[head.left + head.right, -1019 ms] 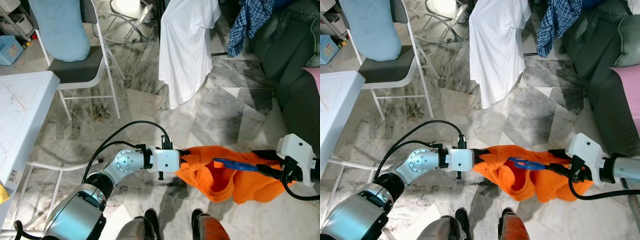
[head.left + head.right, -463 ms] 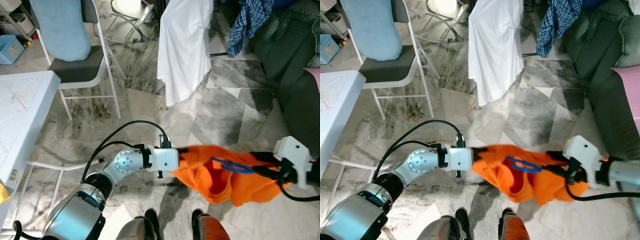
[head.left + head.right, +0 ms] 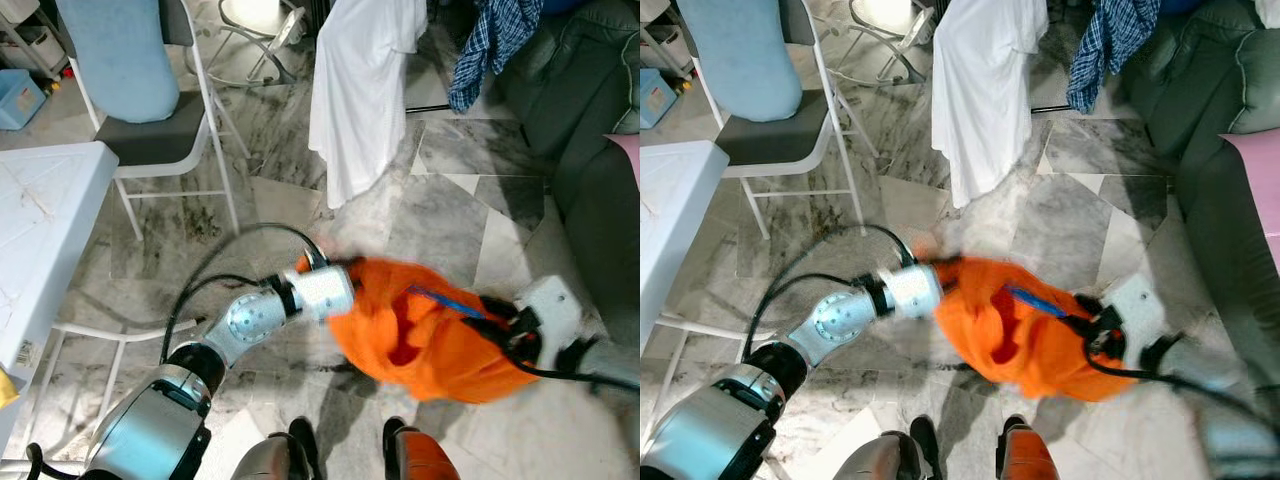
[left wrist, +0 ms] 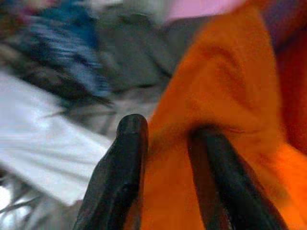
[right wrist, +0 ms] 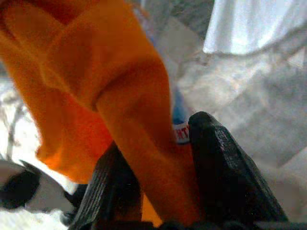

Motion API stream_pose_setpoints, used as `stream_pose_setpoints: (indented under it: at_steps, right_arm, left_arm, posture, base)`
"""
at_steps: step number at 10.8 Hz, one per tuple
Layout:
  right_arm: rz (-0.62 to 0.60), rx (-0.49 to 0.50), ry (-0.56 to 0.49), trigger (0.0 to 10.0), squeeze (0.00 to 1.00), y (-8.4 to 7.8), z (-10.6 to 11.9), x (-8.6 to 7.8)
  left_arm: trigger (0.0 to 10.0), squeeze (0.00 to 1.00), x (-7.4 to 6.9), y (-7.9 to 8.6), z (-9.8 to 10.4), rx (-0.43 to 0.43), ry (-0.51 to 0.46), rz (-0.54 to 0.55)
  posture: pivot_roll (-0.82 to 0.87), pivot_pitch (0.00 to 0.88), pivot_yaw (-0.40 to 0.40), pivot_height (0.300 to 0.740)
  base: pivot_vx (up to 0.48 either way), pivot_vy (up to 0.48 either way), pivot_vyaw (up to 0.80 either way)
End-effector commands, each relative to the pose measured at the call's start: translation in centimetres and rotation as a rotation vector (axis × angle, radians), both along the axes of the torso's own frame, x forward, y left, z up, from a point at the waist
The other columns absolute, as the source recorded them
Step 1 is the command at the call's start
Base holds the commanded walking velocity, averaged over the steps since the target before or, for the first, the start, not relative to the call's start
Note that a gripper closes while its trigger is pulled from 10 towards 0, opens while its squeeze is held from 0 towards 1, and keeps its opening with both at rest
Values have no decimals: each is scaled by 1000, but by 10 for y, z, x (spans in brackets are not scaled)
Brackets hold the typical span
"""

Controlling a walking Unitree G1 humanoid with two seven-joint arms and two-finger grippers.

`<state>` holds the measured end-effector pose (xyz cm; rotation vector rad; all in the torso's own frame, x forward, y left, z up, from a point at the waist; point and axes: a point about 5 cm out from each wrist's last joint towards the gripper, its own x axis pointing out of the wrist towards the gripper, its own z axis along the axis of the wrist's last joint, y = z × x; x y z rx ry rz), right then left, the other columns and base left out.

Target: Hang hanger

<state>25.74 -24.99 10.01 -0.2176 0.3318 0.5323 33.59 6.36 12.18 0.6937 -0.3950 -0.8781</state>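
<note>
One blue hanger [image 3: 443,300] inside one orange garment [image 3: 420,330], two end effectors gripping.

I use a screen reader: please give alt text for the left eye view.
Both grippers, left and right, hold a bright orange cloth garment with a blue plastic hanger inside, above a grey marble floor. A white hanging shirt and a white folding chair stand beyond.

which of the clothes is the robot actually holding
The orange garment, stretched between the left gripper and right gripper, with a blue hanger in it. The white garment and blue plaid shirt hang untouched farther back.
</note>
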Motion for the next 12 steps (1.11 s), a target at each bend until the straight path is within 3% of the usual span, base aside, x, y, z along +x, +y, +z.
stream_pose_setpoints:
  at_steps: [1,2,3,4,7,9,12]
  right_arm:
    - [-73,41,7,0,0,10,-10,-4]
    - [-150,66,17,0,0,14,-19,-4]
    - [-339,130,30,0,0,19,-34,-2]
    - [-449,170,24,0,0,21,-39,0]
    - [-658,212,-69,0,0,22,-34,1]
    - [-757,255,-127,0,0,26,-29,1]
    - [-789,277,-119,0,0,34,-37,-1]
  left_arm:
    - [10000,1000,5,13,6,-85,-5,81]
    - [10000,1000,8,18,5,-123,13,145]
    - [10000,1000,17,39,-9,-261,165,383]
    - [10000,1000,15,52,-25,-308,268,498]
    - [10000,1000,2,66,-56,-415,410,692]
    - [10000,1000,-5,53,-63,-465,457,667]
    - [10000,1000,-5,57,-67,-587,512,780]
  posture:
    - [-298,244,141,740]
    - [-298,241,137,740]
    - [-286,240,129,740]
    - [-280,241,125,740]
    - [-276,232,117,740]
    - [-278,212,113,740]
    - [-268,185,115,740]
  base:
    - [0,0,0]
    - [0,0,0]
    - [0,0,0]
    - [0,0,0]
    - [0,0,0]
    - [0,0,0]
    - [0,0,0]
